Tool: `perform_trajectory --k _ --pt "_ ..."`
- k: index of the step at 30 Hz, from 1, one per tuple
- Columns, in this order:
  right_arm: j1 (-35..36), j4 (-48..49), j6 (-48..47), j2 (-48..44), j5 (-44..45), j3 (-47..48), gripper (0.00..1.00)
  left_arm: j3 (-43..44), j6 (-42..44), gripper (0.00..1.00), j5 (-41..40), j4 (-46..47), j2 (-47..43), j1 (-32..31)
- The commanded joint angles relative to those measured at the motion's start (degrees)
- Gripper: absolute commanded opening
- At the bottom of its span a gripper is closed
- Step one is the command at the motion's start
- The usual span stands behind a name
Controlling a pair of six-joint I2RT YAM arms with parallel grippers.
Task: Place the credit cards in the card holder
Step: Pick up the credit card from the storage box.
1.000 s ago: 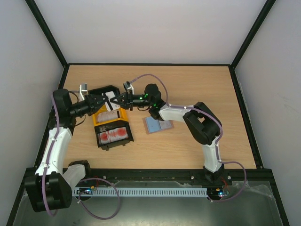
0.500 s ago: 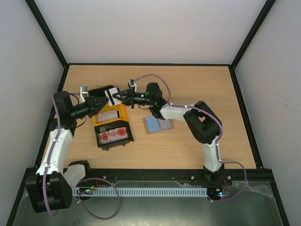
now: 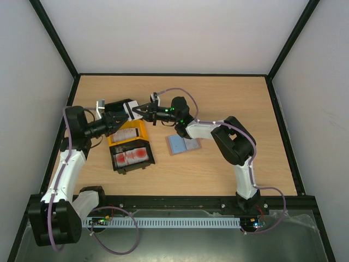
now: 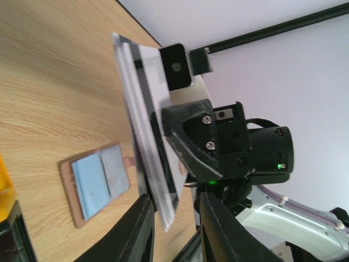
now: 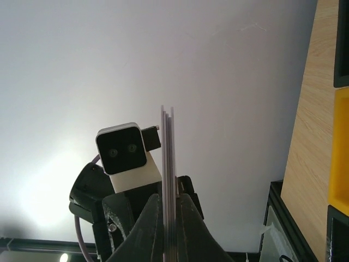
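Midair credit cards (image 5: 167,153) edge-on, right gripper (image 5: 168,201) pinching them, left gripper (image 4: 174,201) slightly spread around (gap one side)

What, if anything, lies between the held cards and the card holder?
Nothing visible on the table: bare wood separates the card stack, pinched in the right gripper, from the open card holder.

You see the cards (image 4: 144,120) edge-on as one pale stack, slanting up the middle. Your left gripper (image 4: 174,204) straddles their lower end, with a gap showing on its right side. The right gripper (image 4: 166,117) clamps them higher up, from the right. Left of the cards, the wallet (image 4: 95,183) lies open on the table (image 4: 49,82).
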Motion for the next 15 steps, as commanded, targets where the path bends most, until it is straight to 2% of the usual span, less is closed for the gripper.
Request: perform_trajectory --k 1,8,15 --pt "0.1 6.0 2.0 0.2 -0.8 -0.2 0.02 1.4 3.4 0.29 -3.8 -5.7 -0.2 0.0" --pt "0.1 8.1 3.7 0.3 -0.9 -0.1 0.02 1.0 4.1 0.39 -6.3 -7.5 -1.2 0.0" --pt "0.2 10.7 5.6 0.5 -2.0 -0.2 0.02 -0.3 -0.2 0.48 -1.6 -0.6 -0.3 -0.3"
